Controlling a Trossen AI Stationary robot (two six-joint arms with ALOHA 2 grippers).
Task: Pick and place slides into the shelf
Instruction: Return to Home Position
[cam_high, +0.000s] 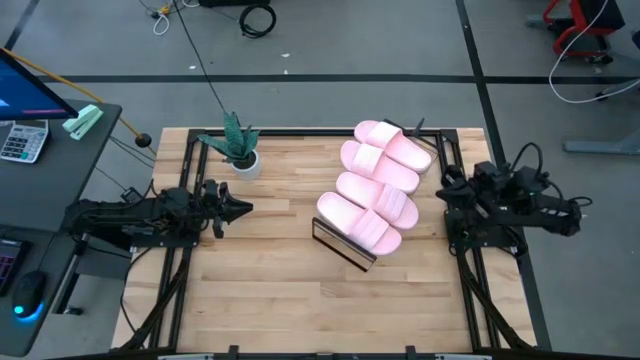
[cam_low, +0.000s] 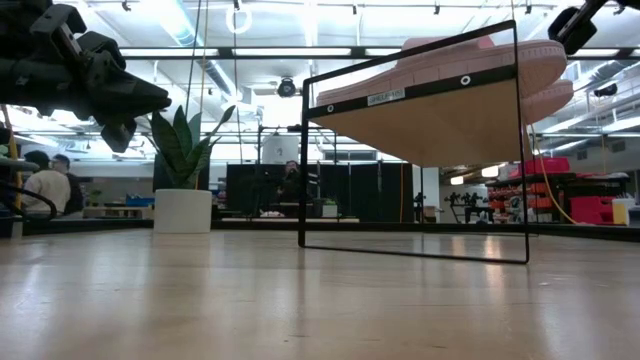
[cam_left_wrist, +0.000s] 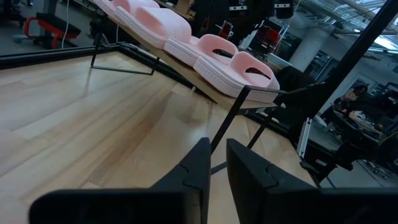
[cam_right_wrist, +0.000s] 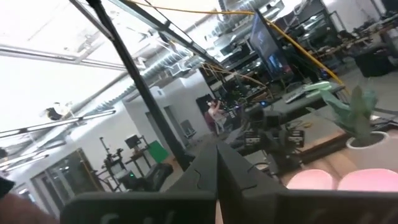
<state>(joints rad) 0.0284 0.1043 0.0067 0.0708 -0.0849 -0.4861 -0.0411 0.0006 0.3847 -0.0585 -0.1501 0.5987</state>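
Observation:
Four pale pink slides (cam_high: 375, 185) lie side by side on the slanted wooden shelf (cam_high: 345, 248), soles on its board. The low view shows the slides (cam_low: 450, 60) from the side on the shelf board (cam_low: 440, 125). In the left wrist view the slides (cam_left_wrist: 205, 43) sit on the shelf (cam_left_wrist: 205, 86). My left gripper (cam_high: 245, 208) (cam_low: 150, 100) (cam_left_wrist: 216, 158) hovers left of the shelf, pointing at it, open by a narrow gap and empty. My right gripper (cam_high: 443, 190) (cam_low: 572, 25) (cam_right_wrist: 216, 168) hovers right of the shelf, shut and empty, with the slides (cam_right_wrist: 348, 180) to its left.
A potted plant (cam_high: 238, 150) (cam_low: 185, 170) stands near the table's far left corner. Bare wooden tabletop (cam_high: 280, 290) stretches in front of the shelf toward the near edge. A desk with a calculator (cam_high: 22, 140) stands off the table's left side. People sit in the room beyond.

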